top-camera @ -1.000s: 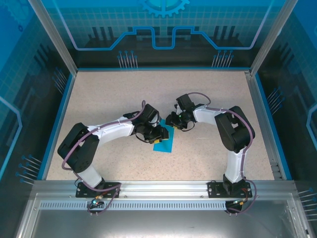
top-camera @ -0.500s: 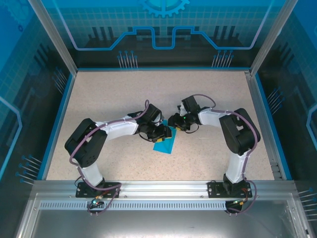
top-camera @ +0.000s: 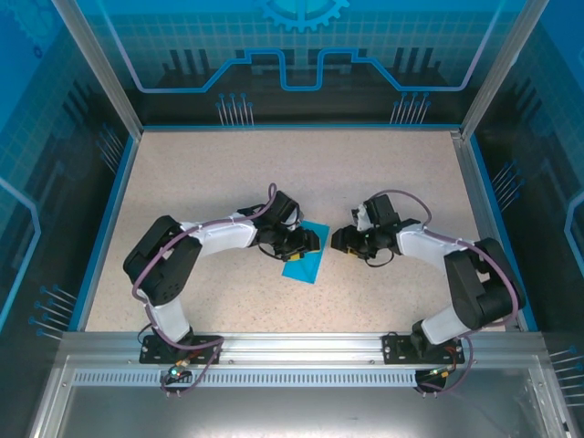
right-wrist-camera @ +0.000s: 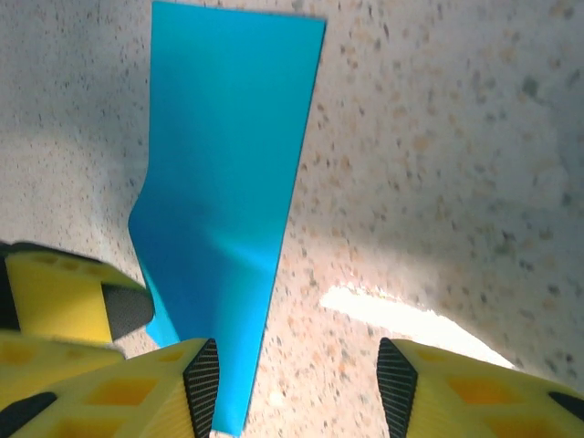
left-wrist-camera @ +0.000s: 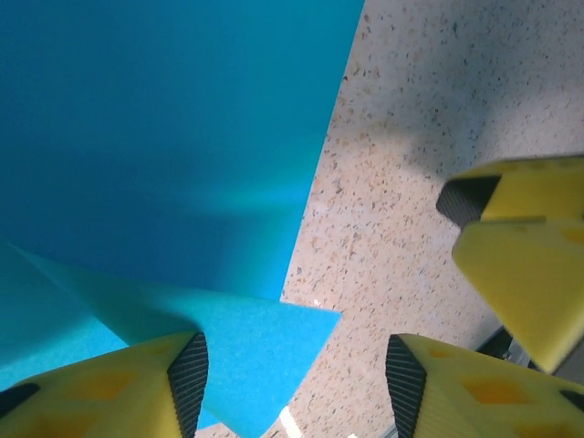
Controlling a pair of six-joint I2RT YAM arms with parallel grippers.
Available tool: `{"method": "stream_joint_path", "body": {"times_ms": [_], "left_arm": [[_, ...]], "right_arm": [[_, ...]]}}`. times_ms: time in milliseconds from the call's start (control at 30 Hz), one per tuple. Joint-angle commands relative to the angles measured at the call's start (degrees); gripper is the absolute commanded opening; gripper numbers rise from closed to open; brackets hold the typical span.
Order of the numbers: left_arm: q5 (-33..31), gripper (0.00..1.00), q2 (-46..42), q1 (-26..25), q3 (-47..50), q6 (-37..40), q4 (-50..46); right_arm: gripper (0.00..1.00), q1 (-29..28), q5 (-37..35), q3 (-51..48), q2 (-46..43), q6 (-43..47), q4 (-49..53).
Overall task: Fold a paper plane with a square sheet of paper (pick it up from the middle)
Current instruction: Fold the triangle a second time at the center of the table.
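While left jaws gape over teal paper (left-wrist-camera: 164, 137), right jaws gape beside it, both empty

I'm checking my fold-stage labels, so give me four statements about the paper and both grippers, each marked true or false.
1. The paper lies on the table. True.
2. The right gripper is clamped on the paper. False: its jaws stand open over the table, with the paper off to one side.
3. The paper is a flat, unfolded square. False: it is folded, and the left wrist view shows one corner turned over.
4. The left gripper has its jaws apart. True.
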State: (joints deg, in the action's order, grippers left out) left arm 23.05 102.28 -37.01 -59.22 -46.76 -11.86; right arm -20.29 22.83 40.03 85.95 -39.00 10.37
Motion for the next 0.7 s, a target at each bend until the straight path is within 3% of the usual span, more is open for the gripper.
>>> {"method": "stream_joint_path", "body": {"times_ms": [0,267,667], "left_arm": [[1.21,0.49,1.25,0.42,-1.38,-0.35,1.37],[0.55,0.35,1.24,0.64,-0.9,-0.57,1.01],[-0.15,0.29,0.79,0.72,-0.54,-0.45,0.1]], "right_arm": [[0.5,-0.21,1.93,-2.37,-2.08,0.52,-1.73],[0.46,-4.83,6.22,-1.41,2.15,-0.34,-6.9],[0.32,-7.74,7.92,0.43,8.3,-2.36,-10.83]]}}
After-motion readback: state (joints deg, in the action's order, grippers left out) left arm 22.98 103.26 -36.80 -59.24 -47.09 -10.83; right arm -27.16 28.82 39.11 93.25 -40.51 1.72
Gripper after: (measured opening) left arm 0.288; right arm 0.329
